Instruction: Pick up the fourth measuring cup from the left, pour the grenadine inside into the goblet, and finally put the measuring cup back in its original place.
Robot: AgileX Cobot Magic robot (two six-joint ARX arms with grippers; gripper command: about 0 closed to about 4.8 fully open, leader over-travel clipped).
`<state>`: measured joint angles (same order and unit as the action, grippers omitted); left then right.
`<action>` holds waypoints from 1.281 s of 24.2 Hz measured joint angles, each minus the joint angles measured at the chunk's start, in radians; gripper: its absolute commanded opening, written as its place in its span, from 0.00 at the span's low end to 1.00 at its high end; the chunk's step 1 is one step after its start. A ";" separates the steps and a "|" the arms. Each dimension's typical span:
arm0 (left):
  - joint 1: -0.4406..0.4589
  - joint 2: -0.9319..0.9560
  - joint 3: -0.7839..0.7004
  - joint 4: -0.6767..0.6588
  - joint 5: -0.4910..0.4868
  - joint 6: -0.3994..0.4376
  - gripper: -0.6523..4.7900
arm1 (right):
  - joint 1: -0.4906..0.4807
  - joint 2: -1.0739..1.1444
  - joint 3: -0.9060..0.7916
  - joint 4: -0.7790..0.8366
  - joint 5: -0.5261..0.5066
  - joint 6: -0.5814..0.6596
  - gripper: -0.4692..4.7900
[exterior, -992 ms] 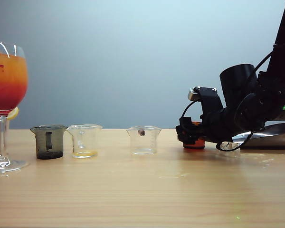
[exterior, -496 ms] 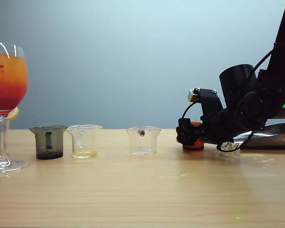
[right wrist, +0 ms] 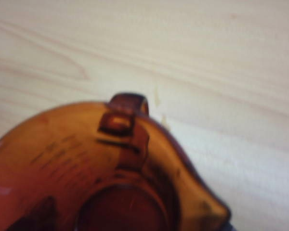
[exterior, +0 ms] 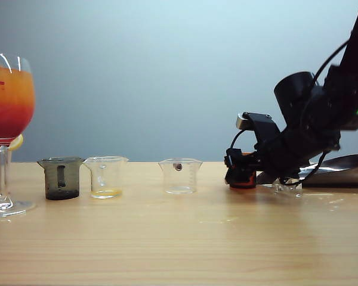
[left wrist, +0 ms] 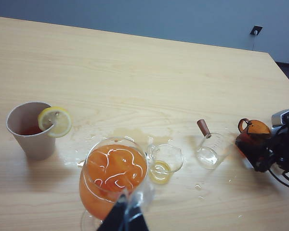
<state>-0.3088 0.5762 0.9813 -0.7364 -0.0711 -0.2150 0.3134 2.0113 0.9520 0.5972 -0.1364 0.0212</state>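
so the right gripper (exterior: pixel 238 170) sits at about 3 o'clock on the table (exterior: pixel 179 238), jaws spread wide either side of the fourth measuring cup (exterior: pixel 246 179), which stands upright on the wood. goblet (exterior: pixel 9 119) is way over at 9 o'clock, full of orange and red. left gripper (left wrist: pixel 123 219): only a dark tip shows by the goblet, can't tell its state.
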 measured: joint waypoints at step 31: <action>0.000 -0.045 -0.005 0.010 0.003 0.019 0.11 | 0.021 -1.076 -0.033 -0.678 -0.062 -0.157 0.09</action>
<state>-0.3092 0.5312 0.9760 -0.7265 -0.0685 -0.1963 0.3347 0.9356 0.9192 -0.0807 -0.1982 -0.1356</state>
